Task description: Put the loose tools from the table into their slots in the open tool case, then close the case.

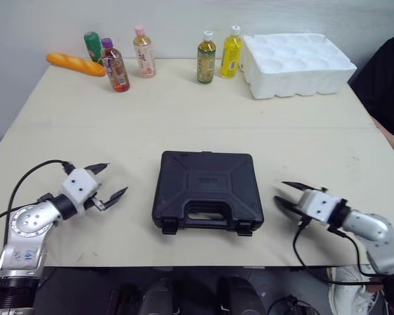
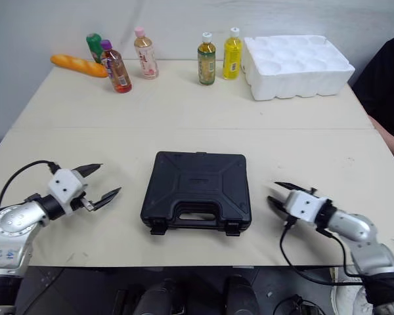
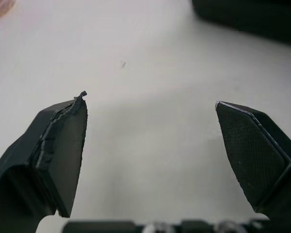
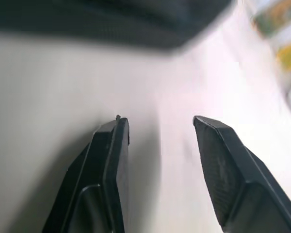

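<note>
A black plastic tool case (image 1: 207, 190) lies shut and flat in the middle of the table's near half, handle and two latches toward me. My left gripper (image 1: 111, 181) hovers open to the case's left, fingers pointing at it, nothing between them. My right gripper (image 1: 281, 195) is open just right of the case, also holding nothing. In the left wrist view the case (image 3: 247, 17) is a dark edge beyond the fingers (image 3: 63, 141). The right wrist view has the case (image 4: 111, 22) blurred ahead of that gripper's fingers (image 4: 111, 160).
Along the table's far edge stand several drink bottles (image 1: 143, 52), a bread loaf (image 1: 75, 64) and a white foam tray (image 1: 295, 64). A person in black (image 1: 384, 85) sits at the right side. The beige table (image 1: 184, 125) runs bare between the case and the bottles.
</note>
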Action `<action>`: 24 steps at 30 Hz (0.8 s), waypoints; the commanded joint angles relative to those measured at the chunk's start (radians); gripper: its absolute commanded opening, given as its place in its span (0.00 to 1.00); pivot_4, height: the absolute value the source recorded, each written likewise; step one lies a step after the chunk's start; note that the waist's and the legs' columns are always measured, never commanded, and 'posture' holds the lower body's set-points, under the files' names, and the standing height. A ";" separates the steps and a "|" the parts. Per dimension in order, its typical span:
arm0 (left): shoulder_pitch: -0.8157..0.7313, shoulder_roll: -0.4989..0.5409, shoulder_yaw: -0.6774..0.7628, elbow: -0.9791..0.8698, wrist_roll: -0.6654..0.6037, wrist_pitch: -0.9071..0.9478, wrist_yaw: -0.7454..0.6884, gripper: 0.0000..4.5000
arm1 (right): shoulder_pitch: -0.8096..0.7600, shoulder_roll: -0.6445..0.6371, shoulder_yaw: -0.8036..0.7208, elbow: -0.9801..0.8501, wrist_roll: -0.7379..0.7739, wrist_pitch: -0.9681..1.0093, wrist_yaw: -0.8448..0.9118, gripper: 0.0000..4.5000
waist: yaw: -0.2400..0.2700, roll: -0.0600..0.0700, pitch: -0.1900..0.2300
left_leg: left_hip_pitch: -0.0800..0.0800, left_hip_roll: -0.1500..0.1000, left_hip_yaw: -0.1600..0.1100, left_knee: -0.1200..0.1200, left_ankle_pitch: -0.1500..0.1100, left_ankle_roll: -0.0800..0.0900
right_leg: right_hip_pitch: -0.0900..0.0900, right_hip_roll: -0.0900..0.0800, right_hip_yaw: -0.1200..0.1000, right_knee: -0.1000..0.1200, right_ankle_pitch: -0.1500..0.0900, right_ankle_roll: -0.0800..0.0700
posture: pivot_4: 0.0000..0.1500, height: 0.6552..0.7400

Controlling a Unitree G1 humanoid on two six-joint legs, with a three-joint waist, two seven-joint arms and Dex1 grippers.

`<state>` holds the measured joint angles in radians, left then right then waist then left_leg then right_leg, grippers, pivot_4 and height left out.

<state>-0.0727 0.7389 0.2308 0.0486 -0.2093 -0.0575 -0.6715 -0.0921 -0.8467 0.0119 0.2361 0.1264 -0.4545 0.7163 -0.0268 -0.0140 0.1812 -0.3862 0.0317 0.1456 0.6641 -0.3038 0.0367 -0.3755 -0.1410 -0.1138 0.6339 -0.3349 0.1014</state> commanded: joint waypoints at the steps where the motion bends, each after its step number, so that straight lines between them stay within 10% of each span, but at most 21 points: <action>1: -0.008 0.010 0.032 -0.089 -0.088 0.072 -0.046 0.99 | 0.071 -0.011 -0.068 -0.164 0.241 0.193 0.130 0.50 | 0.003 0.000 0.000 | 0.000 0.000 -0.001 0.000 -0.001 0.000 | 0.000 -0.001 -0.001 -0.001 0.000 0.000 | 1.00 1.00; 9: -0.029 0.011 0.024 -0.118 -0.164 0.190 -0.118 0.99 | 0.252 -0.065 -0.134 -0.426 0.408 0.486 0.266 0.50 | 0.000 0.001 0.000 | 0.000 -0.001 -0.002 -0.001 -0.002 0.000 | 0.001 -0.002 -0.003 -0.004 0.000 0.000 | 1.00 1.00; 14: -0.132 -0.024 -0.065 -0.073 -0.124 0.218 -0.132 0.60 | 0.288 -0.042 -0.082 -0.465 0.352 0.508 0.312 0.00 | 0.007 0.001 0.000 | 0.000 -0.001 -0.002 -0.001 -0.003 0.000 | 0.001 -0.001 -0.003 -0.003 0.000 0.000 | 1.00 1.00; 19: -0.174 -0.039 -0.101 -0.046 -0.105 0.249 -0.132 0.05 | 0.291 -0.021 -0.059 -0.504 0.344 0.533 0.339 0.00 | 0.011 0.001 0.000 | -0.001 -0.001 0.000 -0.001 -0.003 0.000 | 0.000 0.001 -0.002 -0.005 0.000 0.000 | 1.00 1.00; 24: -0.241 -0.066 -0.144 -0.029 -0.107 0.318 -0.152 0.01 | 0.299 -0.014 -0.007 -0.538 0.339 0.605 0.378 0.00 | 0.023 0.001 0.000 | -0.001 0.000 0.000 0.000 -0.003 0.000 | 0.000 0.001 -0.001 -0.004 0.000 0.000 | 1.00 1.00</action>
<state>-0.2803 0.6814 0.0940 0.0211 -0.3136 0.2553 -0.8229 0.2060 -0.8666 -0.0105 -0.2694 0.4616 0.1368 1.0782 -0.0037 -0.0130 0.1817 -0.3867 0.0312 0.1452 0.6636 -0.3065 0.0365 -0.3753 -0.1401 -0.1148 0.6298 -0.3347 0.1016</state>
